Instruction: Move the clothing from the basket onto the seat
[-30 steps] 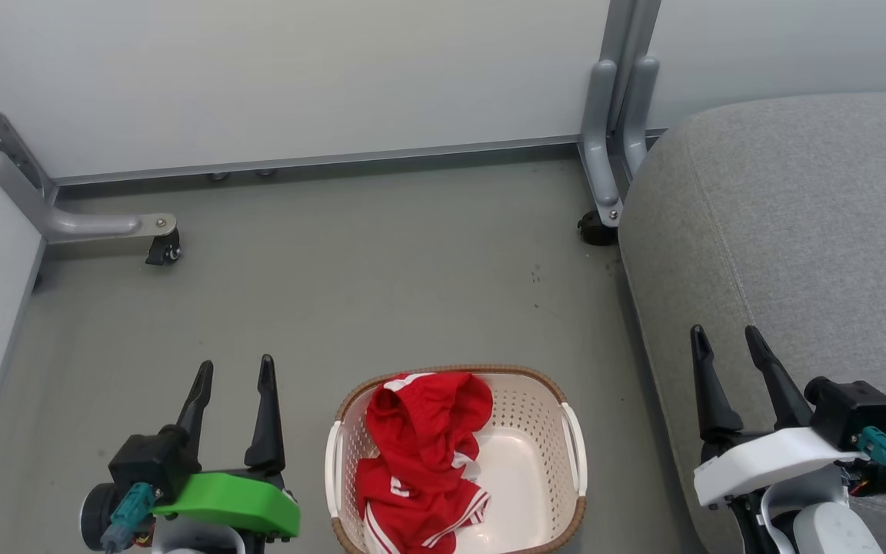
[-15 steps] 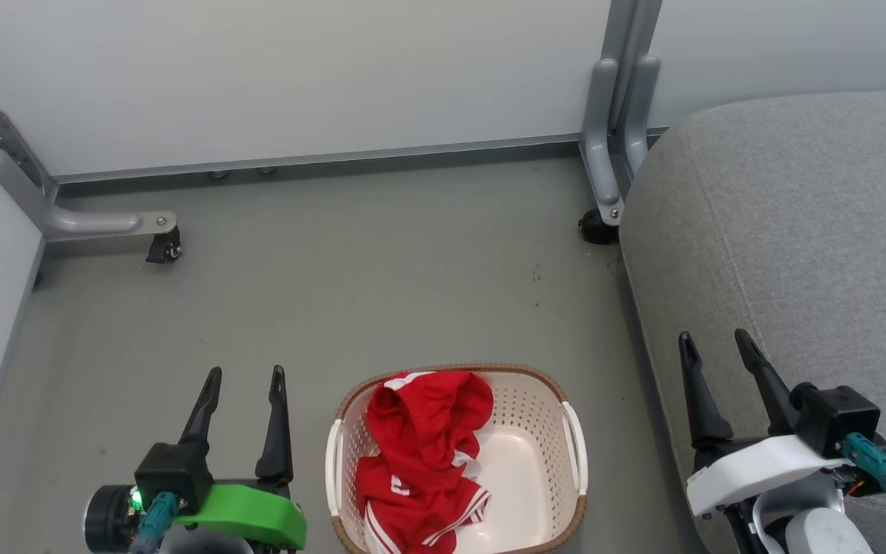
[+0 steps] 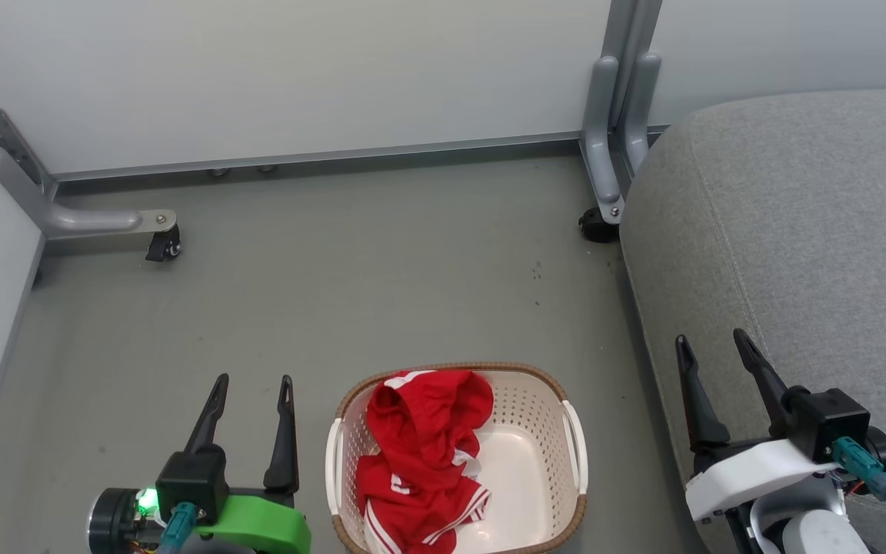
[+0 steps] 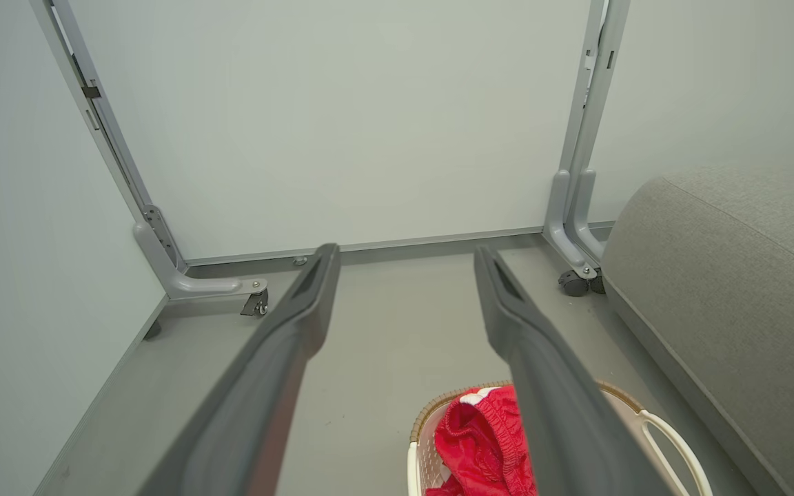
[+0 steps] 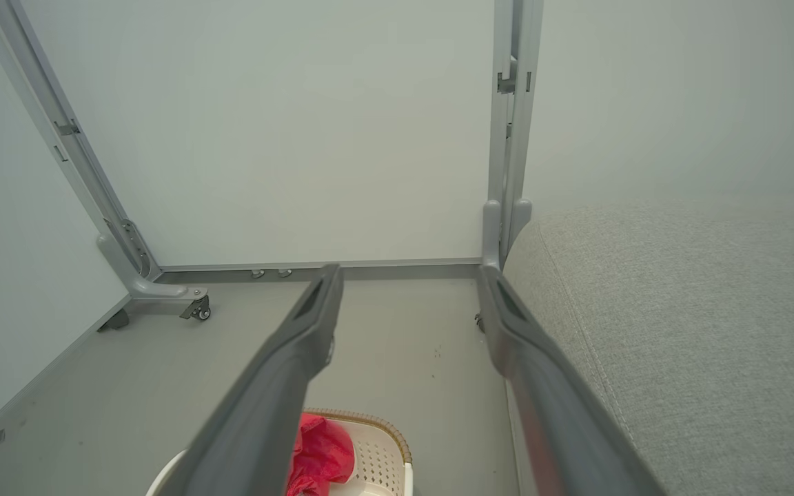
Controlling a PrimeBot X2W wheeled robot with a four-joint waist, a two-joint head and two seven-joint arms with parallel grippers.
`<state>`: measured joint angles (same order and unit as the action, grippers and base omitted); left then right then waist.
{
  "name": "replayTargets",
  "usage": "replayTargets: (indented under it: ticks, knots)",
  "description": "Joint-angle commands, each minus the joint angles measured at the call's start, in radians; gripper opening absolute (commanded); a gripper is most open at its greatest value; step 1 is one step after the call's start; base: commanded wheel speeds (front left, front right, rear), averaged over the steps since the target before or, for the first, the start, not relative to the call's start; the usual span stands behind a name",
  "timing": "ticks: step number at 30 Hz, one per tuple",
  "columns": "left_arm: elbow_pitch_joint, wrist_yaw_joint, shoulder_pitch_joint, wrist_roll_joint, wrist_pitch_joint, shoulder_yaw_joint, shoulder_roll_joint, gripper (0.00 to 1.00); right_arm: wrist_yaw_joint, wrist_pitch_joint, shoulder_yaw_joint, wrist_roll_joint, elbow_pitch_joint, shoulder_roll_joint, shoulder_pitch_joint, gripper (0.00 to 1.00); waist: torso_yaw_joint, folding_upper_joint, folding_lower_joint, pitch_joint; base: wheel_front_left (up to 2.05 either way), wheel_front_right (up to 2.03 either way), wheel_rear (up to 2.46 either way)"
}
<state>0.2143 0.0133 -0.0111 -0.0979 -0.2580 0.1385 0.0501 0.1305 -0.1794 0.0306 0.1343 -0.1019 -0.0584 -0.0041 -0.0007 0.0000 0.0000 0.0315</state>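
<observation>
Beside the basket (image 3: pixel 520 372) on the floor (image 3: pixel 412 269), the left hand (image 3: pixel 253 378) and right hand (image 3: pixel 709 336), open and empty, have drawn back slightly, so the clothing (image 3: pixel 420 446) lies ungrasped.

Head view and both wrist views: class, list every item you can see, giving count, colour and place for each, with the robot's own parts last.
clothing: one heap, pieces not countable, red with white stripes, in the basket's left half
basket: one, cream with brown rim, on the floor between the arms
seat: one, grey, right side
floor: one, grey-green, under the basket
wall panels: three, pale, behind and at the left
metal frame: grey, along the panels' edges
castors: at least four, black, far left and by the seat's far corner
left jaws: one pair, dark fingers, open, nothing held, lower left
right jaws: one pair, dark fingers, open, nothing held, lower right by the seat's edge
</observation>
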Motion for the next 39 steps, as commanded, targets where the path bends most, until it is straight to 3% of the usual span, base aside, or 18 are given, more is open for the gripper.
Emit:
replayTargets:
  ticks: [1,17,22,29,39]
  knots:
    - [0.002,-0.003,0.002,0.021,-0.009,0.004,0.002,1.00,0.000,-0.008,0.000,-0.015,0.004,-0.004,0.013,1.00,0.001,0.0000,0.0000,0.001,0.00,0.00,0.00]
    - [0.010,-0.005,-0.005,-0.003,-0.007,0.000,0.001,1.00,0.000,-0.001,-0.005,0.000,0.001,-0.003,0.003,1.00,0.001,0.0000,0.0000,0.007,0.00,0.00,0.00]
    - [0.017,0.001,-0.041,-0.001,-0.007,0.020,0.001,1.00,0.000,-0.001,-0.006,-0.003,0.025,-0.003,-0.025,1.00,-0.001,0.0000,0.0000,0.055,0.00,0.00,0.00]
    - [0.150,0.014,-0.174,-0.026,-0.007,0.130,0.001,1.00,0.000,0.002,0.006,-0.008,0.076,-0.012,-0.095,1.00,-0.023,0.0000,0.0000,0.185,0.00,0.00,0.00]
    - [0.470,0.007,-0.454,-0.154,0.012,0.375,0.003,1.00,0.000,-0.009,0.050,-0.016,0.131,-0.025,-0.228,1.00,-0.085,0.0000,0.0000,0.413,0.00,0.00,0.00]
